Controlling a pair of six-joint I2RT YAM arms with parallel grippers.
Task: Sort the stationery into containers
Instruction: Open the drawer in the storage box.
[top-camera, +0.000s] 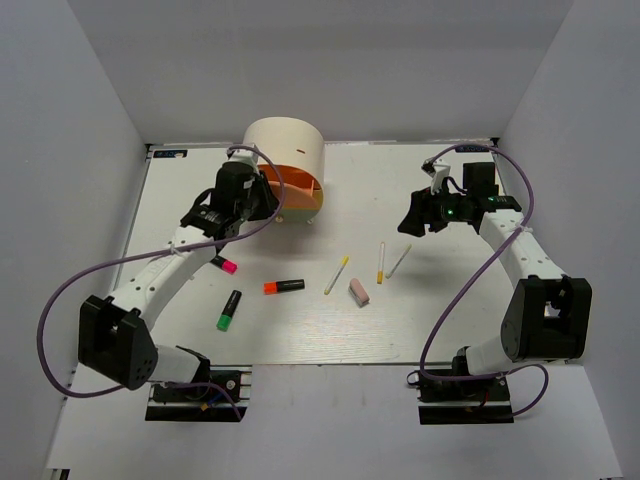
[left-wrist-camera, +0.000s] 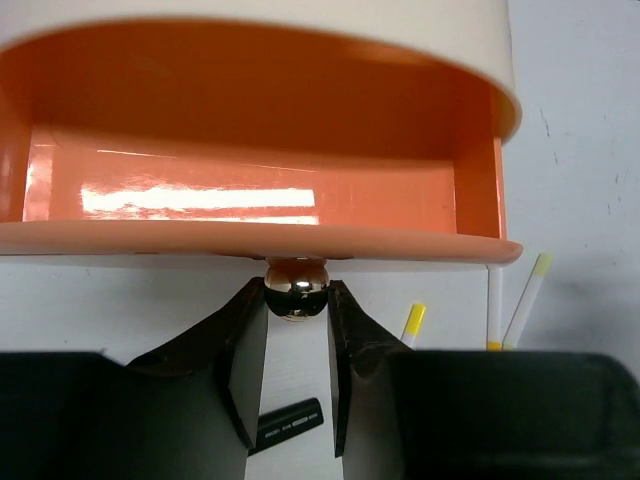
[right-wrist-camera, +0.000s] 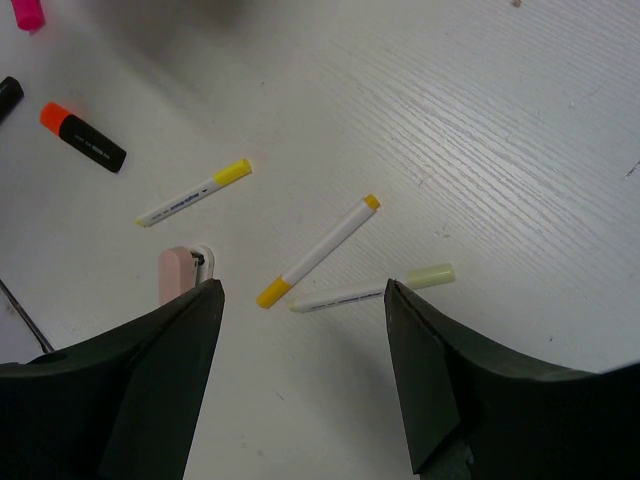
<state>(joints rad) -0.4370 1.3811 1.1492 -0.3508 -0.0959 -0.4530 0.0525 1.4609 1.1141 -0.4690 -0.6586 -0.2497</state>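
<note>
The cream cabinet (top-camera: 285, 150) stands at the back left with its orange drawer (top-camera: 303, 187) pulled open and empty (left-wrist-camera: 260, 190). My left gripper (top-camera: 266, 201) is shut on the drawer's shiny round knob (left-wrist-camera: 296, 288). The pink highlighter (top-camera: 225, 265), orange-red highlighter (top-camera: 284, 286) and green highlighter (top-camera: 229, 309) lie on the table. Three white sticks (top-camera: 336, 275) (top-camera: 381, 262) (top-camera: 398, 262) and the pink stapler (top-camera: 359, 291) lie mid-table. My right gripper (top-camera: 420, 215) is open and empty, hovering above the sticks (right-wrist-camera: 320, 250) and the stapler (right-wrist-camera: 178, 275).
A thin yellow drawer edge (top-camera: 298, 213) shows under the orange one. The white table (top-camera: 450, 320) ends at grey walls on three sides. A purple cable loops beside each arm.
</note>
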